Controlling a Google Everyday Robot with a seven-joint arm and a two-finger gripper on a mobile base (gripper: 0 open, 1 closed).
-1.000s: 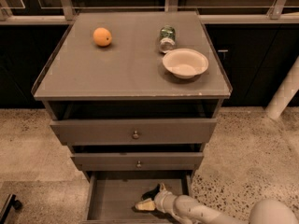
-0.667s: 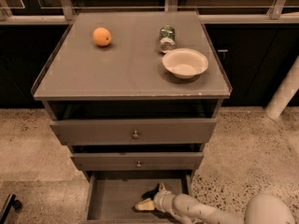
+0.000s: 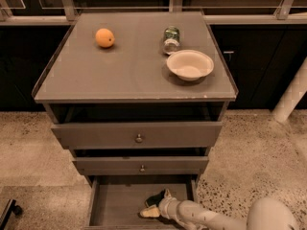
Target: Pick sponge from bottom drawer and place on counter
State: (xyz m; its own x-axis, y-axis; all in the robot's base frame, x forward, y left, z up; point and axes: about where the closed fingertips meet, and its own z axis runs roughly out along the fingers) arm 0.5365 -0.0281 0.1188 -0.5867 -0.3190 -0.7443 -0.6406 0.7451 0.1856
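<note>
The bottom drawer [image 3: 115, 206] is pulled open at the foot of the cabinet. My gripper [image 3: 157, 204] reaches into it from the lower right and sits low over the drawer floor, right of centre. A small dark shape at the gripper's tip is the sponge [image 3: 154, 198], partly hidden by the gripper. The counter [image 3: 129, 71] is the broad grey top above, well away from the gripper.
On the counter stand an orange fruit [image 3: 105, 37] at the back left, a green can lying on its side at the back right and a pale bowl [image 3: 190, 64] in front of the can. Two knobbed drawers [image 3: 138, 135] overhang the bottom one. A pale post [image 3: 291, 97] stands at the right.
The arm's white elbow at the lower right has shifted slightly left. The gripper stays at the same spot in the bottom drawer.
</note>
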